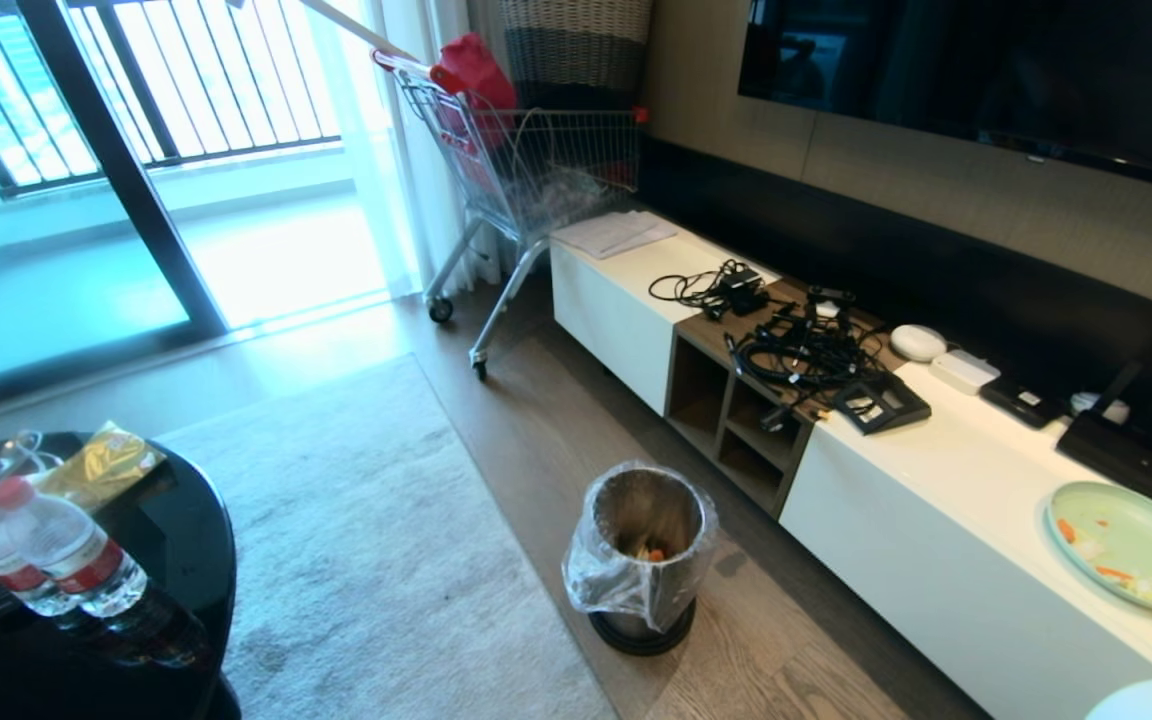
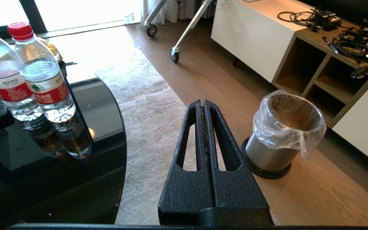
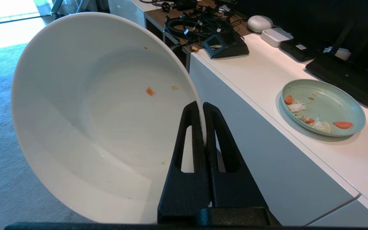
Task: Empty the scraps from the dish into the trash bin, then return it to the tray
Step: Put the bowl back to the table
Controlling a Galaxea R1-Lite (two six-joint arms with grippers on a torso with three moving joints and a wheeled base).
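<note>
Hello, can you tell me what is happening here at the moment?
The robot's right hand grips a white bowl by its rim, tipped on its side and almost empty, with a few crumbs left. Scraps lie in the bag-lined metal trash bin on the floor. The left hand is shut and holds nothing. No tray is in view.

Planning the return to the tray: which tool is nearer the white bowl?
Right. The right tool is shut on the white bowl, pinching its rim. The left tool is shut with nothing in it, over the rug beside the trash bin, no bowl near it.
</note>
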